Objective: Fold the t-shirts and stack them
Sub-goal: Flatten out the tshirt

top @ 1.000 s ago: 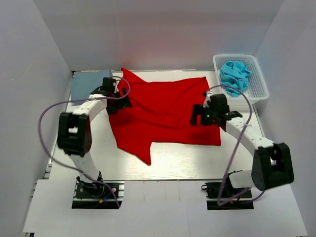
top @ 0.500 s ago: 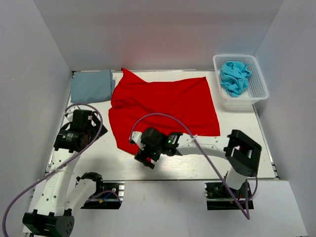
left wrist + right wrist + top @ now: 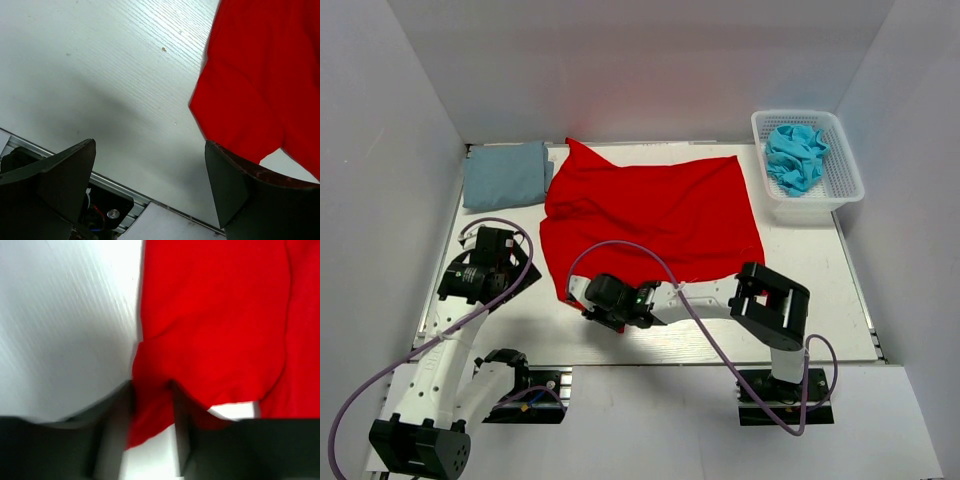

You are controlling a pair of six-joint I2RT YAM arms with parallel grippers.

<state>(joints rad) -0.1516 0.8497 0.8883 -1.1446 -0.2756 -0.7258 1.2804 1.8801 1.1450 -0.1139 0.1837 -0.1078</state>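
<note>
The red t-shirt (image 3: pixel 650 215) lies spread across the middle of the table. My right gripper (image 3: pixel 595 305) reaches across to its near left corner. In the right wrist view its jaws (image 3: pixel 152 390) stand narrow, with a fold of the red t-shirt (image 3: pixel 210 305) pinched between them; that view is blurred. The left gripper (image 3: pixel 505 278) hovers left of the shirt, wide open and empty (image 3: pixel 150 145), with the red t-shirt's edge (image 3: pixel 260 75) to its right. A folded grey-blue t-shirt (image 3: pixel 505 175) lies at the back left. A crumpled turquoise t-shirt (image 3: pixel 795 155) sits in the basket.
The white mesh basket (image 3: pixel 850 168) stands at the back right corner. White walls close in the table on three sides. The right arm's cable loops over the near part of the shirt. The table's metal front rail (image 3: pixel 125 190) shows below the left gripper.
The right arm swung from the shirt's right side to its near left corner and closed its jaws on the cloth. The left arm drew back from the shirt's far left, still open.
</note>
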